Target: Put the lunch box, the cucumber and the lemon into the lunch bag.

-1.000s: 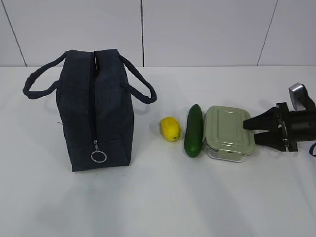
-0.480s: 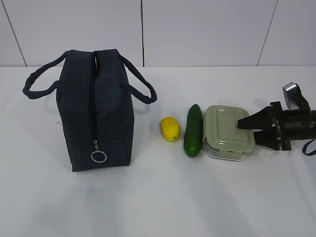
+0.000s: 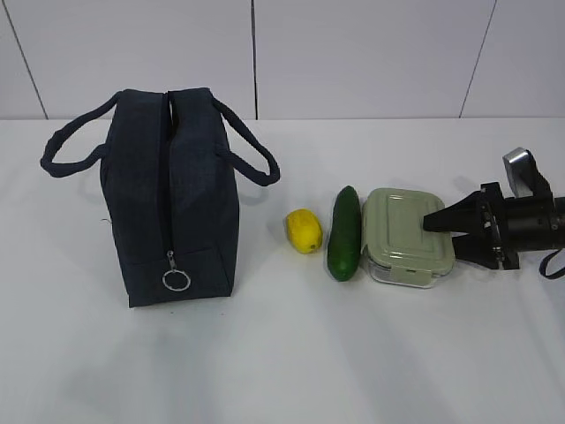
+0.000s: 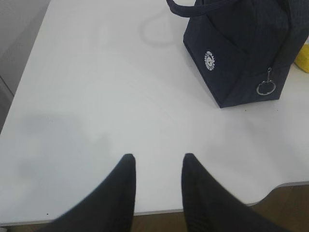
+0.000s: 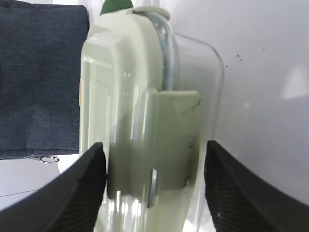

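Right wrist view alone: right claw (image 5: 152, 181) spread astride the lunch box (image 5: 145, 121); left claw (image 4: 157, 166) out of view.

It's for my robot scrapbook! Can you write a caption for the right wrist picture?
The right claw straddles the lunch box, one finger on each side.

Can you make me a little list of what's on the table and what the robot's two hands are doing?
bag: navy lunch bag stands at left, zipper looks open
lemon: lemon lies right of the bag
cucumber: cucumber lies between lemon and box
box: lunch box, green lid on
right hand: right gripper straddles the box's end, jaws apart
left hand: left gripper open over bare table
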Robot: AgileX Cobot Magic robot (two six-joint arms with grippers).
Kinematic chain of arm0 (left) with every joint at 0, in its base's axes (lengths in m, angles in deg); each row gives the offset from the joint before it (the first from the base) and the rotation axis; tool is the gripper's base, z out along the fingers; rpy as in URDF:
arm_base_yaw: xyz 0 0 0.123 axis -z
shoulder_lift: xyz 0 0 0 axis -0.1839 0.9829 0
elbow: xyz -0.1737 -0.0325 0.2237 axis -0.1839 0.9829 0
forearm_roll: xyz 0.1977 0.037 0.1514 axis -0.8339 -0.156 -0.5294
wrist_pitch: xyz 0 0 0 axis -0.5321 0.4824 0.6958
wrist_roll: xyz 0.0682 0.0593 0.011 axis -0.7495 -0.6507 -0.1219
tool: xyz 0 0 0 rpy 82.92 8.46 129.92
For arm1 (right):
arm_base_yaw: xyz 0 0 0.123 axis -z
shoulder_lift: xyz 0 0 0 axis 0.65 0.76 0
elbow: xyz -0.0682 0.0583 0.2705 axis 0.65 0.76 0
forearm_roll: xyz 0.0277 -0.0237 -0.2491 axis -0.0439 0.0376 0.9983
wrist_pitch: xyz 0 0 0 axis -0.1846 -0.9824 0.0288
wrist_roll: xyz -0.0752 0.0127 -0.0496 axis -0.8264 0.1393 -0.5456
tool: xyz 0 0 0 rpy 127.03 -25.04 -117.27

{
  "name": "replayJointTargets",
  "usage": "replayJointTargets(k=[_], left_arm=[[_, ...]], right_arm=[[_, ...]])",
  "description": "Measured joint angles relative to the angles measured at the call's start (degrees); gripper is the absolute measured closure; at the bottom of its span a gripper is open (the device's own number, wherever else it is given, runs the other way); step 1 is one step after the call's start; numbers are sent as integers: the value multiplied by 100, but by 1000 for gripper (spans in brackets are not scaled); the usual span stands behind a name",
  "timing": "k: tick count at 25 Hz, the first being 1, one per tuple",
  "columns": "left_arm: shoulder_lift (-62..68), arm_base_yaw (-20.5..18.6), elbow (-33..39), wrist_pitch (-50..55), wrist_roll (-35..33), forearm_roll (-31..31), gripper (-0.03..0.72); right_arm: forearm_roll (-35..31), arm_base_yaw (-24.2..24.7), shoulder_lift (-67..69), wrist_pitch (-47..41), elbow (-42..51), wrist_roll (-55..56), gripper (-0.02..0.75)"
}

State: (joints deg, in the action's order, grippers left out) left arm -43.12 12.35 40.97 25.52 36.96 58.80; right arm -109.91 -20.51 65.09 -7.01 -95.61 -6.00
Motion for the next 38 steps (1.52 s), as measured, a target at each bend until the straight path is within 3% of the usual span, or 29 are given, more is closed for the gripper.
replayJointTargets(k=[18,26,38], left_arm=[[0,0,0,0,0,0,449],[0,0,0,0,0,0,449],[0,0,0,0,0,0,449]], right_arm=[[80,-105,0,12,0,-62,244],[70,-105,0,-9,0,-94,297],[70,-105,0,-31,0,-116,307]])
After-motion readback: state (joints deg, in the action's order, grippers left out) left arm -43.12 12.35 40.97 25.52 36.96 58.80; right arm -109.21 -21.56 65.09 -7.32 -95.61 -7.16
